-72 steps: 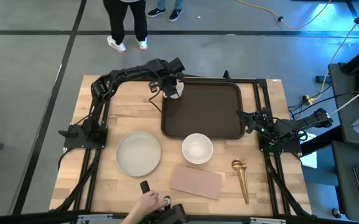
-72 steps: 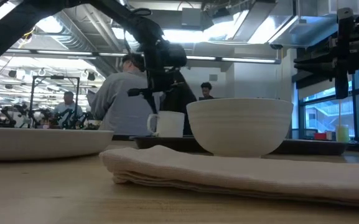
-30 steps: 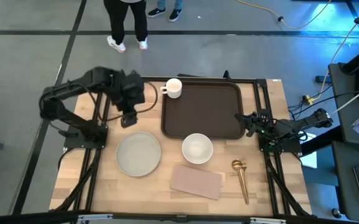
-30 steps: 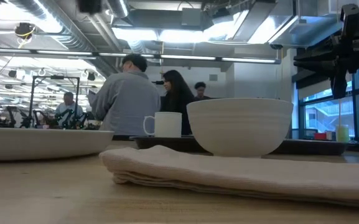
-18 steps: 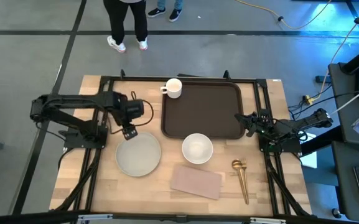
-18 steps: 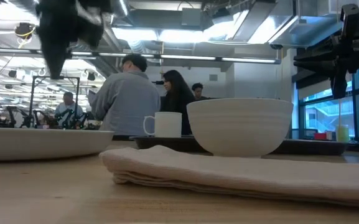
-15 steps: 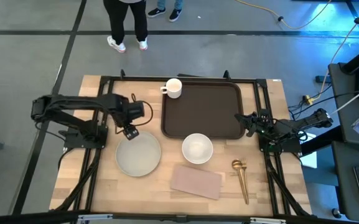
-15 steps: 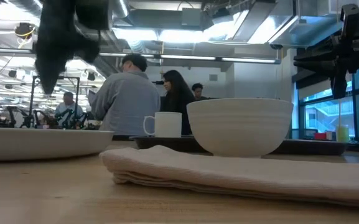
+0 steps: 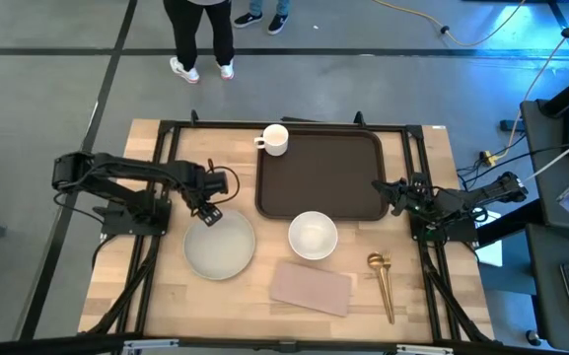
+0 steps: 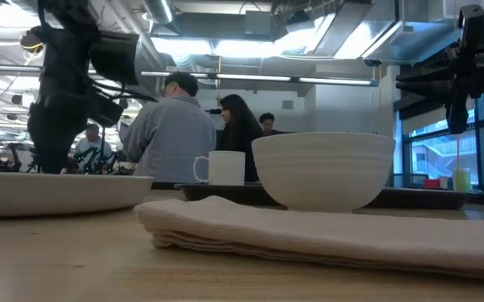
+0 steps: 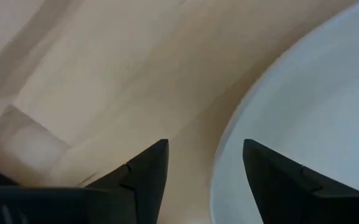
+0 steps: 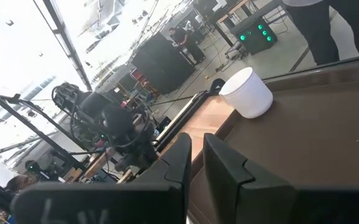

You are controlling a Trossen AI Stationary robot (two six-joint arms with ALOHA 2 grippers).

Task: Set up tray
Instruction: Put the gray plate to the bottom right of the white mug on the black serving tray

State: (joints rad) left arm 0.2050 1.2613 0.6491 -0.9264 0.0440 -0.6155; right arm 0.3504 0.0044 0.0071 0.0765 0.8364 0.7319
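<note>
The tray (image 9: 319, 175) lies at the far middle of the table (image 9: 432, 296), dark brown and nearly bare inside. Only the mug is set on it, so most of the setting-up appears to be left. The white mug (image 9: 274, 139) stands in its far left corner, inside the rim. The white bowl (image 9: 313, 235) sits at its near edge, seemingly touching the rim. The white plate (image 9: 219, 244), the pinkish napkin (image 9: 310, 288) and the gold spoon (image 9: 382, 282) lie on the near wood.

The left gripper (image 9: 208, 211) hangs low at the plate's far rim, fingers (image 11: 143, 174) parted, holding nothing, with the rim lying between them. It looks set to take the plate. The right gripper (image 9: 391, 188) waits at the tray's right edge, fingers almost together, empty.

The tray's floor is open room except at the mug. The plate's way there must clear the raised rim and the bowl.
</note>
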